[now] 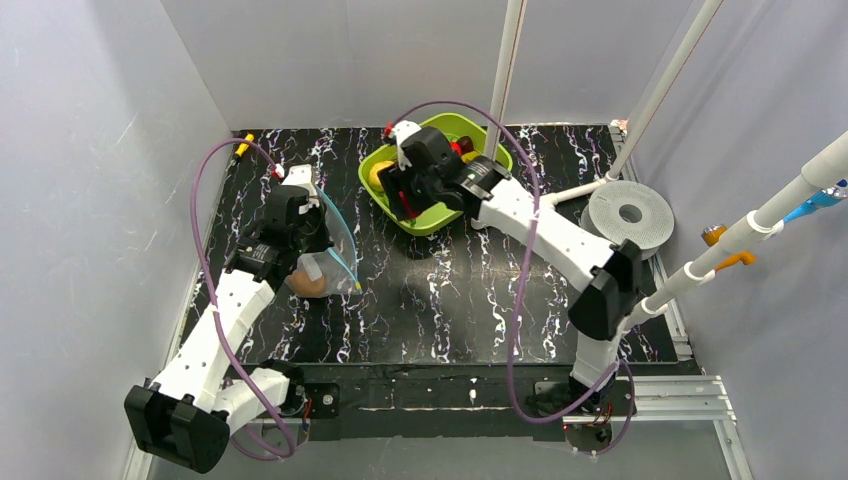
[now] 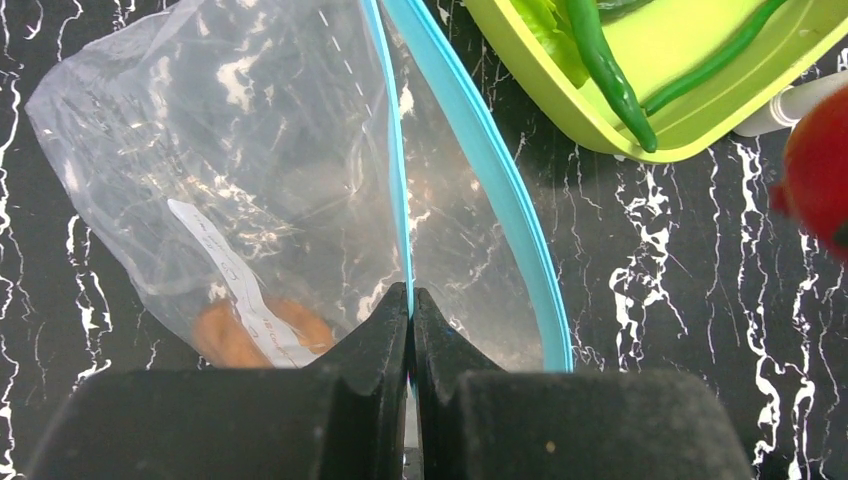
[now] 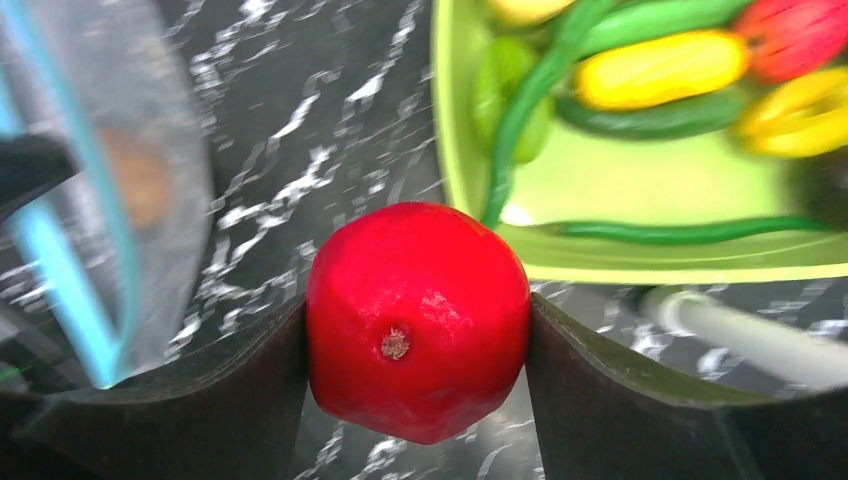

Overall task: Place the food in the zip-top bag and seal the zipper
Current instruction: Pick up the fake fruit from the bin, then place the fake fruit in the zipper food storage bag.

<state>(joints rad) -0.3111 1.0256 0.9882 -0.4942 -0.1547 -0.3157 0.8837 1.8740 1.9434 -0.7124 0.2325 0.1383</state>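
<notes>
Transfer is the step in hand: the right gripper [image 3: 418, 335] is clamped on a red fruit [image 3: 415, 290], held just outside the rim of the lime-green tray [image 3: 452, 120], which sits toward the far edge of the worktop [image 1: 450, 310]. The left gripper [image 2: 410, 300], its jaws pressed together on one lip of the zipper [image 2: 480, 160], holds open the mouth of the zip-top bag [image 2: 250, 140] near the left edge. One orange-brown piece [image 2: 225, 335] lies inside already. More food [image 3: 660, 68] sits in the tray, so sealing looks a long way off. The next move probably calls for swinging the fruit leftward over the gaping mouth and releasing it without knocking the pinched lip. Only the right wrist view shows the grip on the fruit clearly, and the left wrist view shows the two lips parted. The top view shows tray and bag together, set apart on the worktop.
</notes>
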